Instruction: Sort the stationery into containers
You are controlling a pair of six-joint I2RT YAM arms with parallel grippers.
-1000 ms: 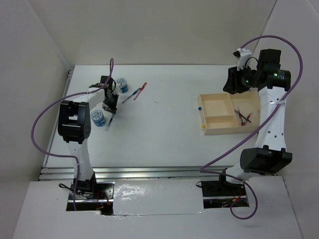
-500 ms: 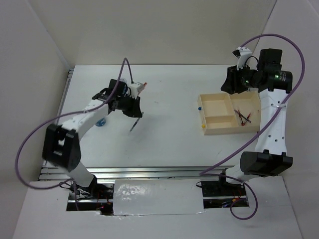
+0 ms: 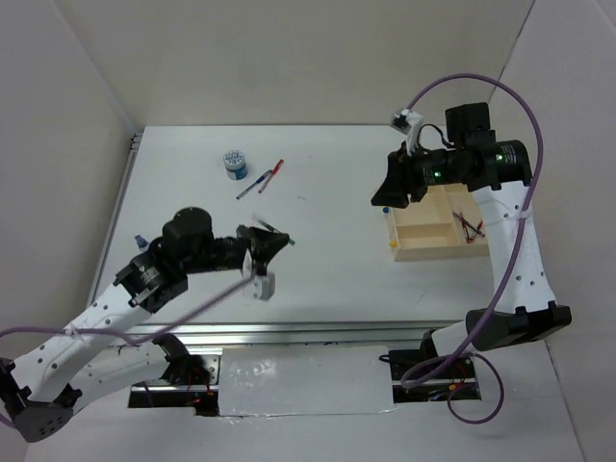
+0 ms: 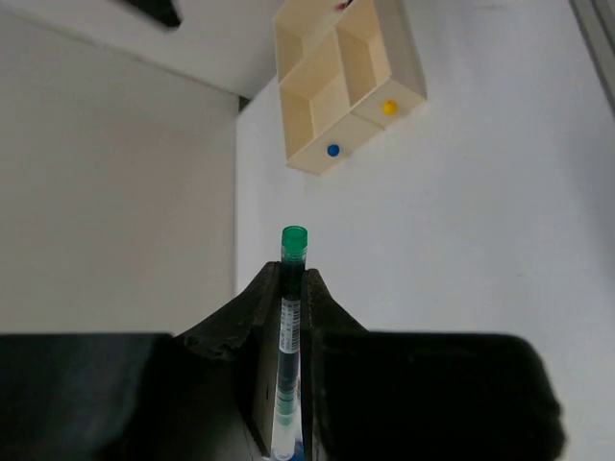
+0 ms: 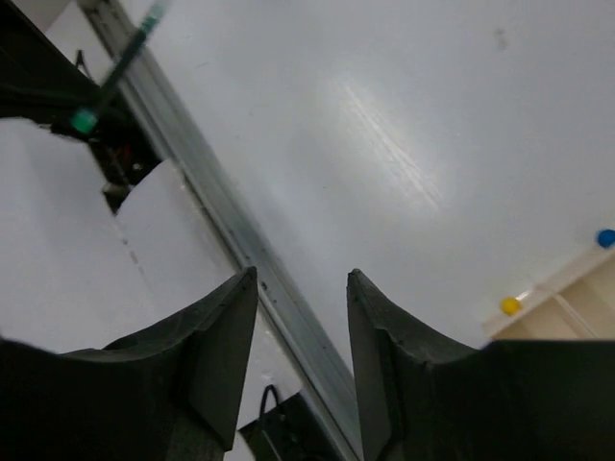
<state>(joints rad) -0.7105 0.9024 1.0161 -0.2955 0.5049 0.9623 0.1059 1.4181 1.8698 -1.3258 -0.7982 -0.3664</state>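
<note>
My left gripper (image 4: 292, 280) pinched a thin green-capped pen (image 4: 293, 240); my right gripper (image 5: 301, 288) hung open by the shallow beige tray (image 3: 423, 239).

White table (image 3: 327, 192) with metal rail (image 3: 337, 330) along near edge.

One tray (image 3: 428, 234); one patterned tub (image 3: 234, 163); two loose pens (image 3: 269, 175); one green-capped pen (image 4: 291, 317); tray pens (image 3: 470, 227) uncountable.

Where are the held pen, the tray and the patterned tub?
green-capped pen (image 4: 289, 331), left wrist view, barrel.
beige tray (image 3: 424, 239), top view, bare compartment floor.
blue-and-white tub (image 3: 234, 163), top view, top face.
</note>
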